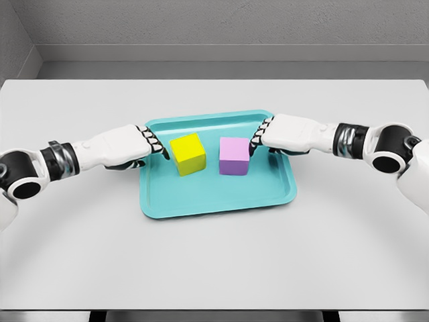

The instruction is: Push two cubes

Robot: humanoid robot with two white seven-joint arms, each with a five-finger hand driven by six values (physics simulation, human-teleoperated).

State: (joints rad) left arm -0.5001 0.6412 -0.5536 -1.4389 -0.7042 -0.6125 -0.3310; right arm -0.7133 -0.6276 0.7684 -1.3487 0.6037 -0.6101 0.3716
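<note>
On the pale grey worktop (214,255), seen from the head camera, a shallow teal rectangular tray (214,194) lies slightly turned, near the middle of the surface. From the left edge the white left arm (47,164) reaches inward with its forearm low over the worktop. The left hand (131,146) lies at the tray's left rim, its fingers (155,144) held together and extended, fingertips pointing towards the tray's centre; it grips nothing. Just beside these fingertips, and possibly touching them, stands the yellow cube (188,153) on the tray floor, rotated a little relative to the tray's edges. To its right, apart by a narrow strip of tray floor, stands the purple cube (234,155), also on the tray floor and nearly square to the camera. The right hand (285,133) lies over the tray's right rim, its fingers (260,137) likewise held together and extended towards the purple cube's upper right corner, where they appear to be in contact; it grips nothing. The white right arm (375,144) runs from this hand to the right edge, its dark joint rings showing at wrist and elbow.
</note>
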